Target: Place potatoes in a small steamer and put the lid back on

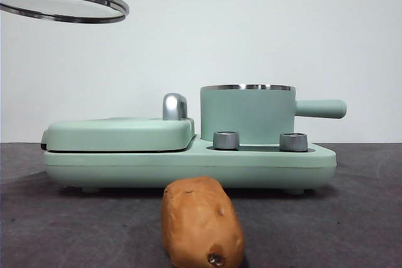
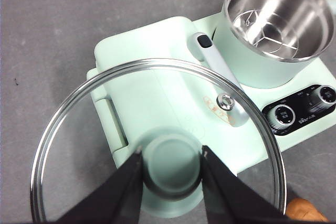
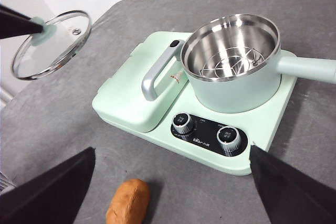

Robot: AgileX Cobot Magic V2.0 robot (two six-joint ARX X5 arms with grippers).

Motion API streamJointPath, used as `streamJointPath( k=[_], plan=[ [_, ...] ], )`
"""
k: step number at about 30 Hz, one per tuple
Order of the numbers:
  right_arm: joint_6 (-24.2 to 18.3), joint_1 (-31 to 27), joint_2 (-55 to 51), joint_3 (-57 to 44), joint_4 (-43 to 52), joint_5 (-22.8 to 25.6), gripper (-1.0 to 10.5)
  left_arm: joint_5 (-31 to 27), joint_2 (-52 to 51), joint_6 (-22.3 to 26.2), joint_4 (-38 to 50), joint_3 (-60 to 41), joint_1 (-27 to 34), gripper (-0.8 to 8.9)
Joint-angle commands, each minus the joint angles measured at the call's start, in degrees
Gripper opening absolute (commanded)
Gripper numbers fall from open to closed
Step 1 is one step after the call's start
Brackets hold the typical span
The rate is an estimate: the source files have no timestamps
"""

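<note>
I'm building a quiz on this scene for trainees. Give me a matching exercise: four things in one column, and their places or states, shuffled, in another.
Things:
1. lid
2. potato
3. small steamer
4. right gripper

Places or states:
A. lying on the table in front of the appliance
B. open, above the table near the potato
C. held up in the air by its knob in the left gripper
D. uncovered, nothing inside but a metal rack

Pairs: 1-C, 2-A, 3-D, 4-B
</note>
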Motion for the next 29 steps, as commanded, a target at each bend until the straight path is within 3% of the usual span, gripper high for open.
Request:
streamJointPath(
  k=[1, 7, 13, 18, 25, 29],
  plan=[
    [0.6, 0.1, 0.2, 0.8, -0.2, -0.2, 4.7, 0.1, -2.5, -1.1, 2.6, -2.1, -0.2, 0.16],
    [0.7, 1.8, 1.3, 0.8, -3.7, -0.4, 4.7, 0.1, -7.3, -3.3, 2.7, -7.1, -0.2, 0.17],
    [3.5, 9.0, 6.5, 0.9, -4.9, 1.0, 4.7, 0.1, -9.7, -4.0, 2.1, -7.6, -0.2, 0.17],
    [6.6, 19.7, 13.8, 1.5, -4.7, 8.2, 4.7, 0.1, -10.3, -4.8, 2.2, -7.6, -0.2, 0.17],
    [11.8, 38.2, 28.6, 6.1, -4.7, 22.6, 4.7, 0.1, -10.4, -4.8, 2.6, -7.6, -0.2, 0.17],
    [14.8, 44.8, 38.0, 10.3, -4.8, 26.6, 4.7, 0.1, -10.4, -4.8, 2.5, -7.6, -0.2, 0.17]
  ],
)
